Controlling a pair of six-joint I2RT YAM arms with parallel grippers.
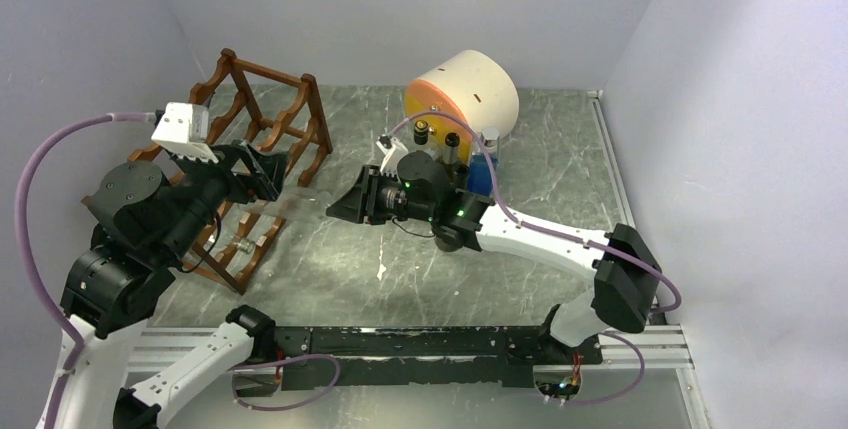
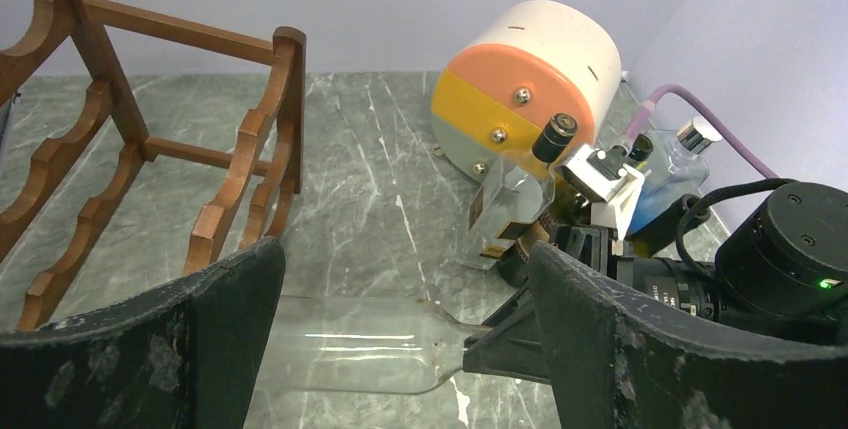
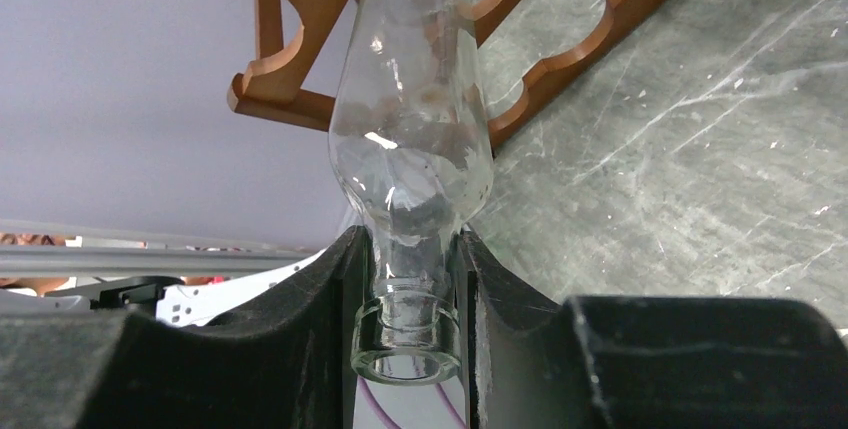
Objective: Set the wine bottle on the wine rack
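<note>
A clear glass wine bottle (image 1: 295, 201) hangs level above the table, its base pointing left at the wine rack (image 1: 268, 129). My right gripper (image 1: 345, 204) is shut on the bottle's neck (image 3: 412, 279), just behind the lip, with the body (image 3: 415, 139) reaching toward the rack's scalloped rails (image 3: 560, 59). My left gripper (image 2: 405, 259) is open wide. Its fingers (image 2: 230, 299) hang well above the bottle's body (image 2: 350, 344) without touching it. The rack (image 2: 240, 164) stands at the left, reddish-brown, open-framed.
A white, orange and yellow drum (image 1: 465, 99) lies at the back centre. A square clear bottle with a black cap (image 2: 510, 204) and a blue bottle (image 2: 670, 179) stand in front of it, just behind my right arm. Grey walls close in on both sides.
</note>
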